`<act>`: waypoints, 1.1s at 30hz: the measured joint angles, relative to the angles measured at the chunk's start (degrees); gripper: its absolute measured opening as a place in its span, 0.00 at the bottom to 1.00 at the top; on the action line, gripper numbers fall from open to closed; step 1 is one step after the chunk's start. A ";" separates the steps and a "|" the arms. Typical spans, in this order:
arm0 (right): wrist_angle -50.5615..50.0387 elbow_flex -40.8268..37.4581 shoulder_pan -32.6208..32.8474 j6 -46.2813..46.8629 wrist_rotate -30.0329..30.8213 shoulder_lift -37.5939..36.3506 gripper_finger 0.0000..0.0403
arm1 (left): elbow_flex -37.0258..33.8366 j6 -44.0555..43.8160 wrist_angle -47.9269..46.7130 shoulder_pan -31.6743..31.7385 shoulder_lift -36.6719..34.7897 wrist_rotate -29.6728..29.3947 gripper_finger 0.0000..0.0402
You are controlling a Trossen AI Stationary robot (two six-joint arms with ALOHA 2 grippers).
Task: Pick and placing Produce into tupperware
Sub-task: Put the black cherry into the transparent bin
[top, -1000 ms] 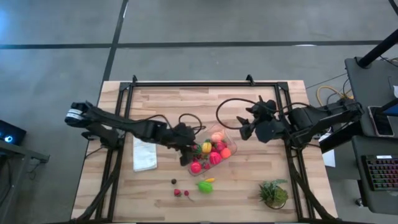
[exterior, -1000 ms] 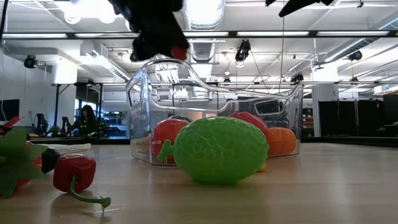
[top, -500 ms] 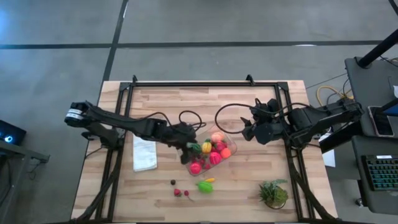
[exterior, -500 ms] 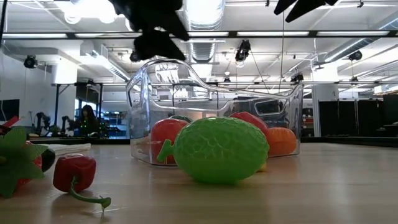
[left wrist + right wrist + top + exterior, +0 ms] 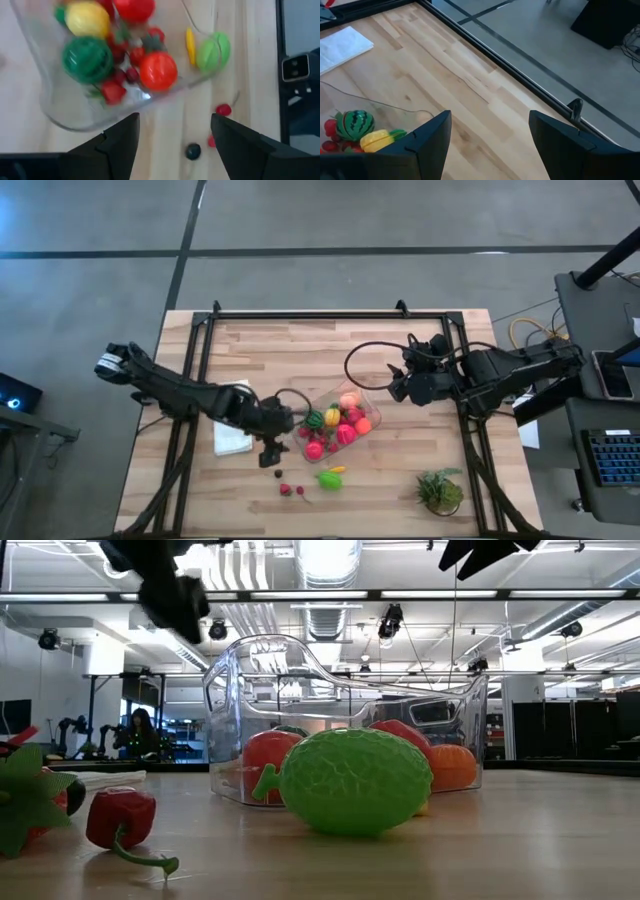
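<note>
Tupperware (image 5: 340, 423) beside open left claw (image 5: 270, 452)

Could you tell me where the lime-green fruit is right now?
In the high view the lime-green fruit lies on the table just outside the tupperware, on its near side, with a small yellow piece touching it and red berries to its left.

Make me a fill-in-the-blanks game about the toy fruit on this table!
1. The striped melon lies inside the clear ____.
2. The big lime-green fruit sits ____ the tupperware, on the table.
3. The left tool is open and holds ____.
4. The folded cloth on the table is ____ in colour.

Missing words: tupperware; outside; nothing; white
</note>
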 joint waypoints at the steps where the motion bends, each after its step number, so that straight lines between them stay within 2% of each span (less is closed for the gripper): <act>1: 0.02 0.00 -0.15 0.00 0.00 0.00 0.64 | -0.51 -1.16 -0.06 -0.85 0.11 0.16 0.57; 7: -0.03 -0.31 -0.15 -0.02 0.00 0.00 0.64 | -2.52 -6.55 -0.04 -6.56 2.36 0.40 0.57; 14: 0.05 -1.24 -0.13 0.00 0.00 0.00 0.64 | -3.33 -10.79 3.71 -11.67 9.63 1.80 0.57; 22: 0.12 -3.41 -0.13 2.82 -0.22 0.00 0.64 | -2.47 -11.04 9.06 -12.11 15.39 1.44 0.57; 33: 0.22 -4.31 -0.12 3.48 -0.50 0.00 0.64 | -2.71 -11.12 8.95 -12.51 18.80 -0.25 0.57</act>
